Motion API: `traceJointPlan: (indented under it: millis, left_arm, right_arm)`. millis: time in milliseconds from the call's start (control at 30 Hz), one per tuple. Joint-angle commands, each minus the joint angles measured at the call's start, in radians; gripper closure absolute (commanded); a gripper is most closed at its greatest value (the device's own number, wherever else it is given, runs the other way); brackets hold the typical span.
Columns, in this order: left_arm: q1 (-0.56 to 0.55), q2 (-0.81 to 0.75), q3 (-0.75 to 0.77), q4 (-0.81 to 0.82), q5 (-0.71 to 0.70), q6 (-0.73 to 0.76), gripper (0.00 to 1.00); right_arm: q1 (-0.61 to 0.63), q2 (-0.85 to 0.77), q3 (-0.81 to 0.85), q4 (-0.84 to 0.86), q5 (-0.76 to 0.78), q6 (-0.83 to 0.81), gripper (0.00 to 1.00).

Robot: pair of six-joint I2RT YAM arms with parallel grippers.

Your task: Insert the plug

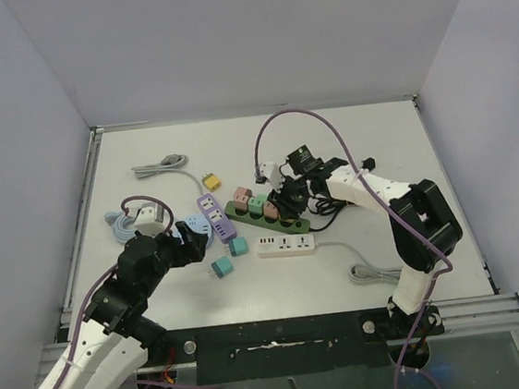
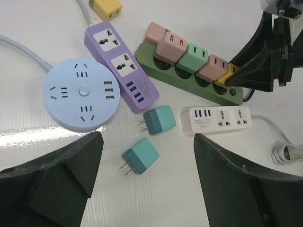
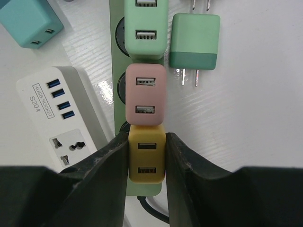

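Yellow plug (image 3: pixel 147 153) sits pinched between the right fingers (image 3: pixel 102 172) at the green strip (image 3: pixel 116 52)'s end socket, against the pink plug (image 3: pixel 146 94). Pressed down tilted, its prongs could jam, or shove the strip along the counter (image 3: pixel 265 118). Left fingers (image 2: pixel 61 175) hang spread, empty.

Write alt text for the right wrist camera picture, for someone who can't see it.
The right gripper is shut on a yellow plug at the end of a green power strip, in line with a pink plug and a mint plug plugged into it. A white power strip lies on one side, a loose green adapter on the other.
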Motion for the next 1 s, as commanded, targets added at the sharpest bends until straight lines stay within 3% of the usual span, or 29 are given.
traceJointPlan:
  millis: [0,33,100,667,833,967]
  left_arm:
    - [0.004,0.009,0.036,0.023,-0.008,0.014,0.24]
    - [0.004,0.011,0.036,0.022,-0.009,0.013,0.24]
    - [0.004,0.011,0.036,0.022,-0.007,0.011,0.24]
    - [0.004,0.004,0.033,0.024,-0.002,0.008,0.24]
    - [0.004,-0.001,0.033,0.024,-0.002,0.008,0.24]
    - [0.004,-0.003,0.033,0.024,-0.003,0.01,0.24]
  right_arm:
    - [-0.027,0.048,-0.005,-0.091,0.013,0.057,0.62]
    - [-0.028,0.03,0.009,-0.1,0.002,0.069,0.55]
    - [-0.029,0.002,0.027,-0.11,-0.001,0.084,0.5]
    - [-0.026,-0.06,0.074,-0.097,-0.014,0.132,0.49]
    - [-0.021,-0.022,0.073,-0.096,0.039,0.135,0.57]
    - [-0.016,0.006,0.055,-0.096,0.078,0.121,0.75]
